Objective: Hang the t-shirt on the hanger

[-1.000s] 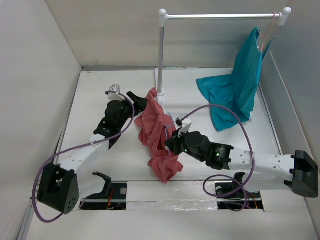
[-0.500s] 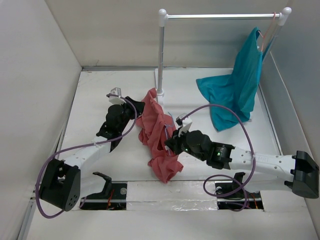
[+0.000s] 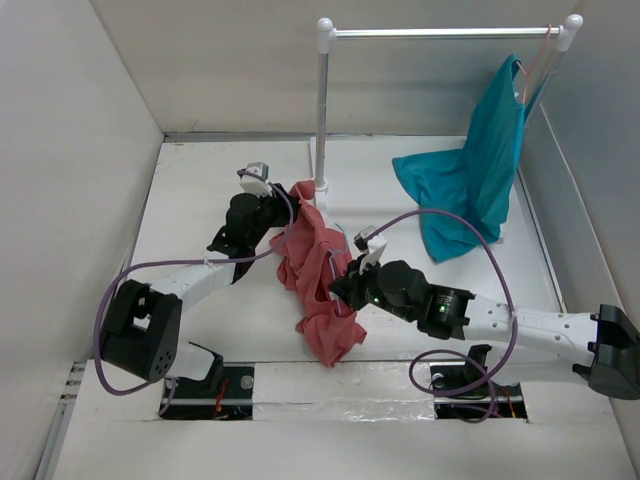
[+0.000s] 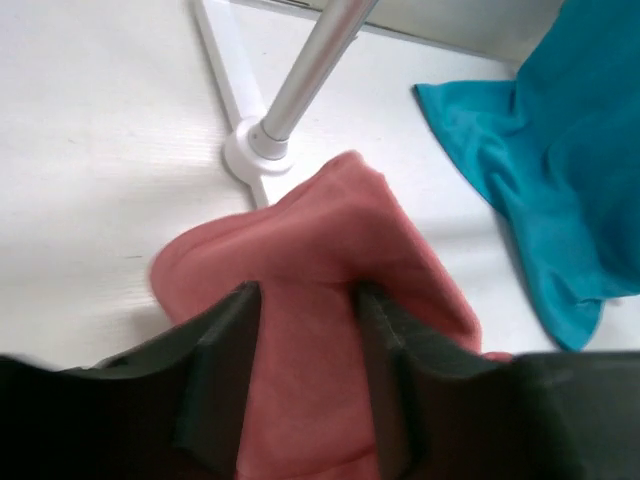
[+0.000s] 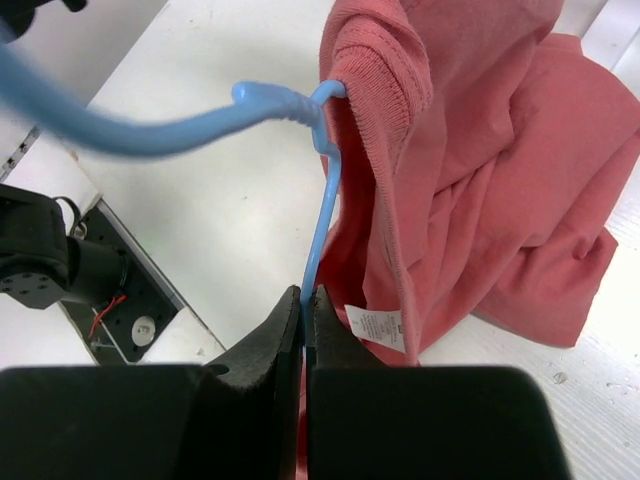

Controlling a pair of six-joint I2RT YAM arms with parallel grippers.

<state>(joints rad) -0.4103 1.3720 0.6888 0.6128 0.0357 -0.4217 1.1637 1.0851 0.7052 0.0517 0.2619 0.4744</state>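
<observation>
The pink t-shirt (image 3: 315, 270) lies bunched on the white table, its upper end near the rack's foot. My left gripper (image 3: 288, 205) is at that upper end. In the left wrist view its gripper (image 4: 305, 300) stands part-closed round a fold of t-shirt (image 4: 310, 230), and cloth fills the gap and touches both fingers. My right gripper (image 3: 338, 290) is at the shirt's right side. The right wrist view shows that gripper (image 5: 305, 300) shut on the thin light-blue hanger (image 5: 325, 200). The hanger's hook curves left and its wire runs under the t-shirt's (image 5: 480, 180) collar.
A white clothes rack stands behind, with its post (image 3: 322, 110) just beyond the shirt and its bar (image 3: 440, 33) across the top. A teal garment (image 3: 470, 180) hangs from the bar's right end and trails onto the table. White walls enclose the sides.
My left arm has moved down and to the right onto the shirt's upper end, and its jaws have narrowed round the cloth. The right gripper has kept its hold on the hanger, nearly still.
</observation>
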